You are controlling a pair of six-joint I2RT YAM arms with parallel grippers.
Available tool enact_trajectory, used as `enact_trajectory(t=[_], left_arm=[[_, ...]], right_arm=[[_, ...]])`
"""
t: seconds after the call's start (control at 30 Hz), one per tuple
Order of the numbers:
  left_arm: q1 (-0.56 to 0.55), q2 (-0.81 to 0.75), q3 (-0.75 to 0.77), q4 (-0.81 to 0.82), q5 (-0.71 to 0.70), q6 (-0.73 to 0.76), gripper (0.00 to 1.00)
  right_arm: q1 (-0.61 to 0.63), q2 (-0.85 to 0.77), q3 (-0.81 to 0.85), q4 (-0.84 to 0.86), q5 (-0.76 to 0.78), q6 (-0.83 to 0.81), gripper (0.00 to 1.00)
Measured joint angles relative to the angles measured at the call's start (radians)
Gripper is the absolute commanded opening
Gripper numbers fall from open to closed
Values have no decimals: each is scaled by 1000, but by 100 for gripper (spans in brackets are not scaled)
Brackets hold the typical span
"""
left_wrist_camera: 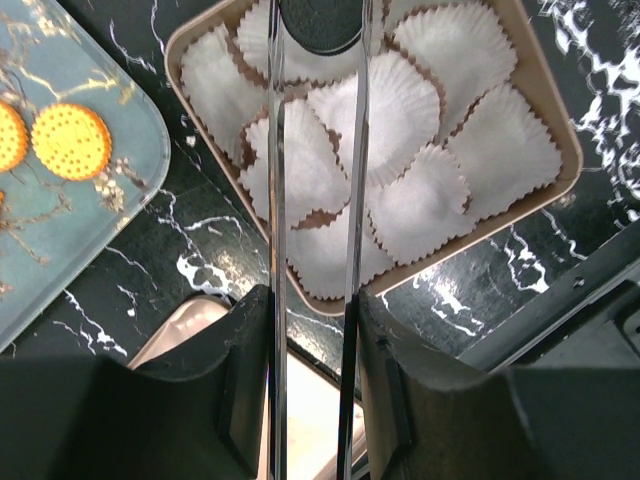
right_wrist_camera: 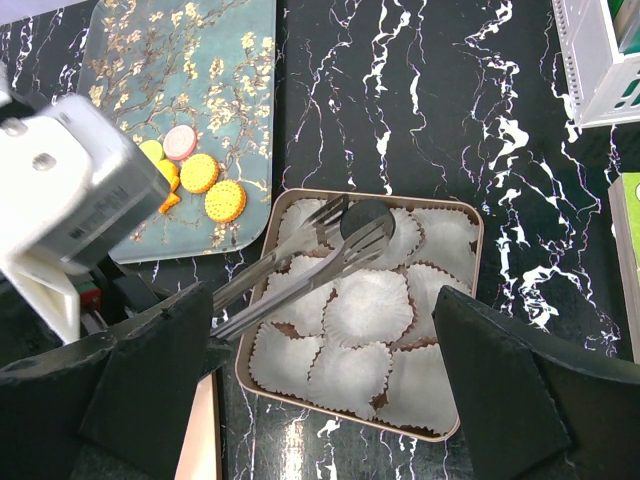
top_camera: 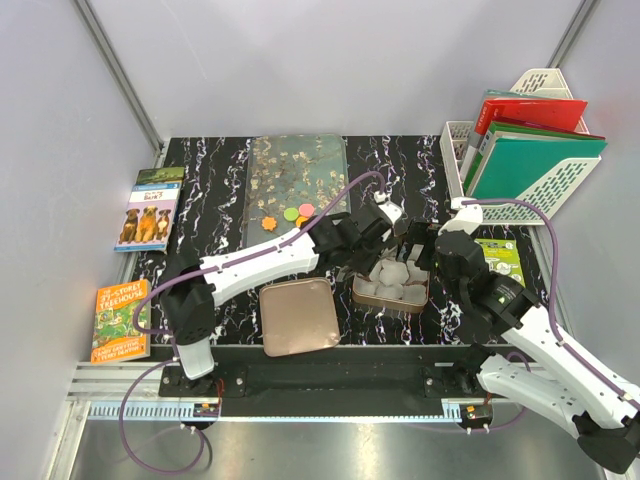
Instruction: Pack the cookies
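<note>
My left gripper (top_camera: 372, 230) is shut on metal tongs (left_wrist_camera: 278, 180), their handles between its fingers (left_wrist_camera: 243, 340). The tong tips pinch a dark brown round cookie (left_wrist_camera: 320, 25) over the far part of the open tin (left_wrist_camera: 560, 135), which is lined with white crinkled wrappers. The same cookie (right_wrist_camera: 368, 216) and tongs (right_wrist_camera: 300, 268) show in the right wrist view. Orange, green and pink cookies (top_camera: 297, 213) lie on the blue floral tray (top_camera: 296, 165); they also show in the right wrist view (right_wrist_camera: 205, 175). My right gripper (right_wrist_camera: 320, 310) is open and empty, above the tin.
The rose-gold lid (top_camera: 297, 316) lies left of the tin near the front edge. A white rack of books (top_camera: 520, 150) stands at the back right. Books lie at the left (top_camera: 148, 208) and front left (top_camera: 122, 320), a green booklet (top_camera: 500, 258) at the right.
</note>
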Motion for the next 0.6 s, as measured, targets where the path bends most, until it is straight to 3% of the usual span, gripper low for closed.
enact_trajectory(t=[0.27,0.6], left_arm=[[-1,0,-23,-5,-6,-6,40],[-2,-38,-23,-5,-25,-7,49]], right_arm=[[0,0,0,0,0,0,100],[0,0,-5,0,0,1,100]])
